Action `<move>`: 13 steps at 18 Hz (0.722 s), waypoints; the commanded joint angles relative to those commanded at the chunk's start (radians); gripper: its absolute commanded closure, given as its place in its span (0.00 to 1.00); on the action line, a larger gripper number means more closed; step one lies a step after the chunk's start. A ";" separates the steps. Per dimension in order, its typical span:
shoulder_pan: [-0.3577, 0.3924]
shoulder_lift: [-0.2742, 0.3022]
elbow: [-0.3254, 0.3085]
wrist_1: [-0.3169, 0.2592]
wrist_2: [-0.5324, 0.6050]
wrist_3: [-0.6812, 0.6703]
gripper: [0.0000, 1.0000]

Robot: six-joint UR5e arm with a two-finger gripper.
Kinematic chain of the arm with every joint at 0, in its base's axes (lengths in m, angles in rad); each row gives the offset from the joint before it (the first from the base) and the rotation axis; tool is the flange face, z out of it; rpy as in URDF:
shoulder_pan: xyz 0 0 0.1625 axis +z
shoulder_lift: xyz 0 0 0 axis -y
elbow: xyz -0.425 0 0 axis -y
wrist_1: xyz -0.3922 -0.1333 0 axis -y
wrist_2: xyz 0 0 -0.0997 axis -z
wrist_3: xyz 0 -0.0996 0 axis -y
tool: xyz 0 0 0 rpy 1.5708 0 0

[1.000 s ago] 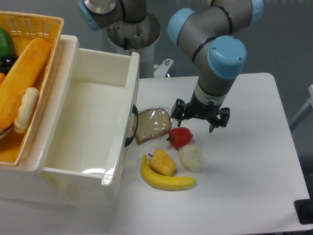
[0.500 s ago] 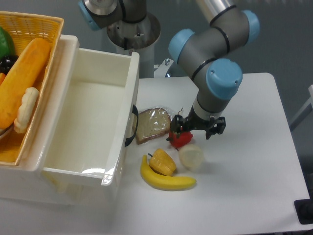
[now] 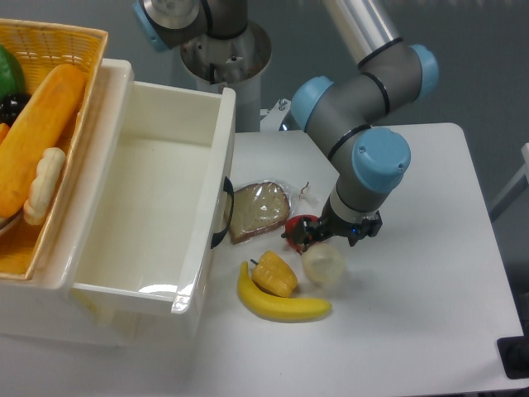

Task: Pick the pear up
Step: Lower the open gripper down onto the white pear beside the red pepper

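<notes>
Arm bent steeply down over the table [image 3: 413,207], gripper [image 3: 337,236] spread just above the pear [image 3: 323,266], beside the red pepper [image 3: 299,225].

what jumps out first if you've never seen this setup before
The gripper hangs low over a tight cluster of toy food mid-table, right above the pale pear and beside the red pepper. Just left lie a yellow bell pepper, a banana and a bread slice, next to a big empty white bin.
</notes>
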 joint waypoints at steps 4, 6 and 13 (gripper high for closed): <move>0.000 -0.032 0.005 0.021 0.005 -0.012 0.00; 0.000 -0.037 0.005 0.025 0.003 -0.015 0.00; -0.002 -0.058 0.003 0.028 0.003 -0.039 0.00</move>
